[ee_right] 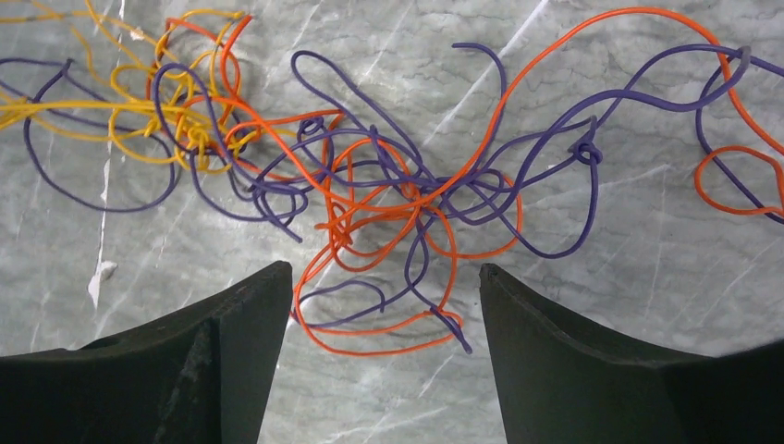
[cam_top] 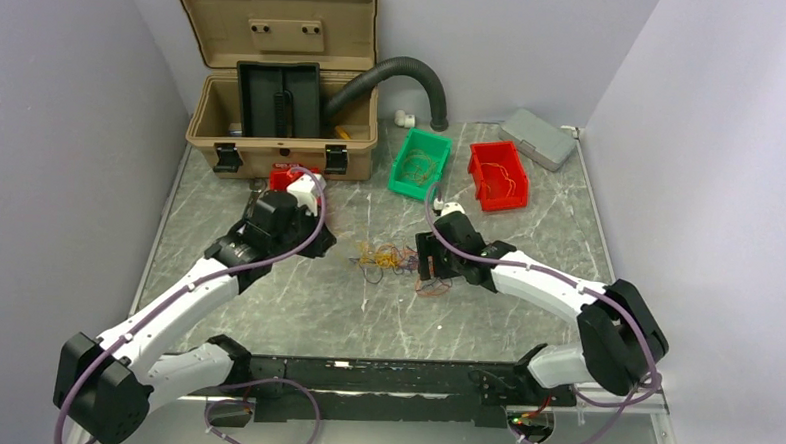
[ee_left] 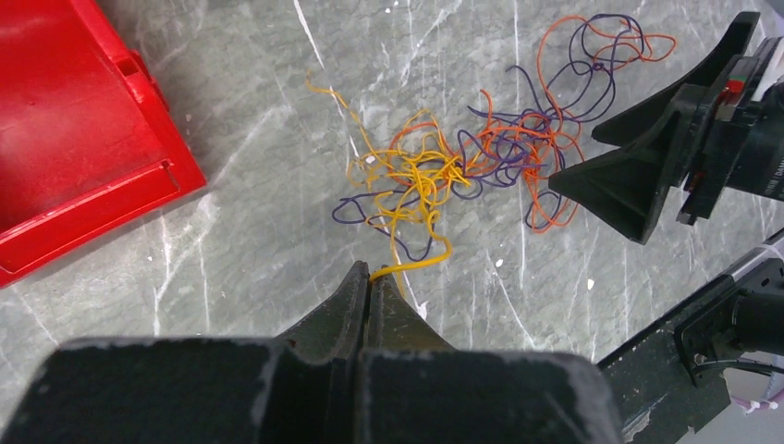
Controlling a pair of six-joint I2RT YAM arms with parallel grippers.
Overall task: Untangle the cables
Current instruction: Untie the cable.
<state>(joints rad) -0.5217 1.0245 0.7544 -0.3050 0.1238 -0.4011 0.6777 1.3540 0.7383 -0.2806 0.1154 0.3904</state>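
Left of the middle of the marble counter [cam_top: 365,321], the left end effector [ee_left: 371,277] is closed. Its fingertips are pinched on the end of a yellow cable [ee_left: 416,266], which curls back from the tips into the knot. The right end effector [ee_right: 381,273] stands wide open, its two black fingers [ee_right: 231,324] on either side of an orange loop and some purple strands. Whether the tips touch the counter cannot be told.

Between the two lie the cables [cam_top: 385,257], a loose tangle near the middle of the counter. Yellow strands are bunched nearer the left end effector. Orange and purple ones are wound together nearer the right one, with a few loops straggling out past its fingers. In the right wrist view one purple strand shows a small tight knot.

Farther back, a small red bin [cam_top: 289,177] sits close behind the left end effector, in front of an open tan case [cam_top: 277,37]. To the right of the case stand a green bin [cam_top: 399,167] and a red bin [cam_top: 474,176], side by side but apart, each with a few thin wires inside. A black ribbed hose [cam_top: 406,72] arches from the case down to the counter behind the green bin. A grey box [cam_top: 538,138] lies at the far right corner.
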